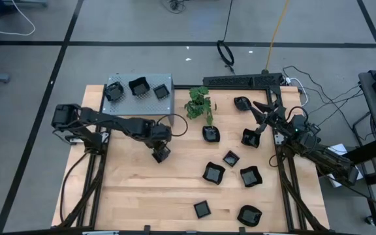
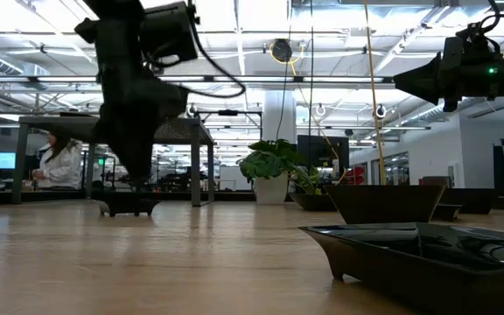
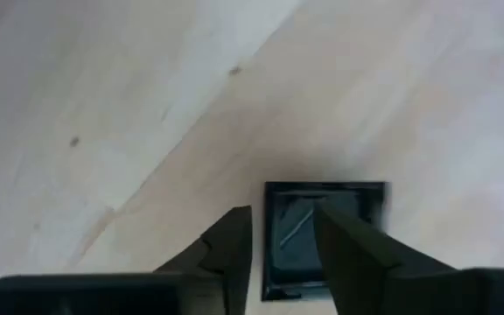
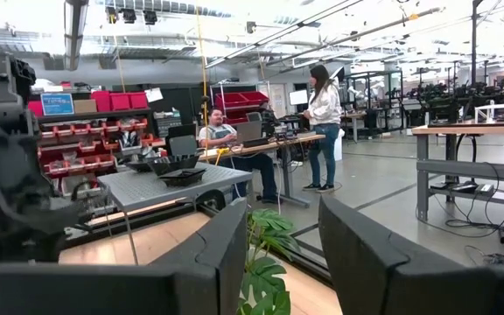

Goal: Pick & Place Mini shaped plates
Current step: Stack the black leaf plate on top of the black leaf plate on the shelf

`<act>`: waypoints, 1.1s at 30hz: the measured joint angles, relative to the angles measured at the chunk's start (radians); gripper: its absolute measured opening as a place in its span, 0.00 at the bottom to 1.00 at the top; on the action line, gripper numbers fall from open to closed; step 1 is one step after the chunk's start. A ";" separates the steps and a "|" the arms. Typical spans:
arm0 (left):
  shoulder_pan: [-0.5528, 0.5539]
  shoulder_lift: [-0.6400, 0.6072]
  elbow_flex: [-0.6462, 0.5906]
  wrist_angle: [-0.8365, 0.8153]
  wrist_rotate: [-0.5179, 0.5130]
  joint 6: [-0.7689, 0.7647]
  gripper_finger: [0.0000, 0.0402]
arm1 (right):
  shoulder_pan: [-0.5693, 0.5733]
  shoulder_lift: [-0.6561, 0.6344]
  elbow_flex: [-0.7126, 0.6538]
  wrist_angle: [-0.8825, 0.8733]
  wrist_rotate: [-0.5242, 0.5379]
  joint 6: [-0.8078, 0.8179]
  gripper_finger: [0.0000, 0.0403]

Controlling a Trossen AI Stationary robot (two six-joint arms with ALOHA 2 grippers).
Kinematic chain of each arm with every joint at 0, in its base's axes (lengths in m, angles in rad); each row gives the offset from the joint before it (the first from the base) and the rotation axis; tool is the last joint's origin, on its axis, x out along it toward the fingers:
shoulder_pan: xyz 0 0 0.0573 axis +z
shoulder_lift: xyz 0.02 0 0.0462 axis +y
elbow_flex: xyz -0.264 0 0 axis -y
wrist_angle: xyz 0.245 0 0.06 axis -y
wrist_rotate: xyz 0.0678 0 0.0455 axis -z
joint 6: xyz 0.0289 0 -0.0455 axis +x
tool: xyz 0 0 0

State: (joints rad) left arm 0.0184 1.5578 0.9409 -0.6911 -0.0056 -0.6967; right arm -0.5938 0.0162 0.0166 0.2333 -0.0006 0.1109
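Mini shaped plates (image 1: 214, 173) scattered on table (image 1: 136, 196); three already on grey shelf (image 1: 119, 104). Left gripper (image 1: 160, 154) low over one square plate (image 3: 322, 236), fingers part-open, straddling its near rim, no firm hold evident. Next, likely: close, lift, carry to shelf. Right gripper (image 1: 264, 123) open, empty, raised.

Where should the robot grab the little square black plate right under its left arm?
Best guess: pinch one raised edge of the square plate from straight above. It sits flat on the table and is shallow, so only the upright rim offers a hold. The left gripper already hangs over it, jaws apart, one finger inside the plate and one outside the rim.
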 joint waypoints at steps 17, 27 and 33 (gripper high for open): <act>-0.285 -0.037 0.001 0.003 -0.040 0.677 0.31 | 0.000 0.000 0.000 0.000 0.000 0.000 0.32; -0.333 0.029 0.001 0.012 -0.137 0.832 0.23 | 0.000 0.000 0.000 0.000 0.000 0.000 0.32; -0.332 0.081 0.001 0.013 -0.186 0.930 0.22 | 0.000 0.000 0.000 -0.001 0.000 0.000 0.32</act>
State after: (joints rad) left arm -0.3139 1.6384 0.9421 -0.6777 -0.1914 0.2332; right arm -0.5938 0.0158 0.0166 0.2322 -0.0006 0.1112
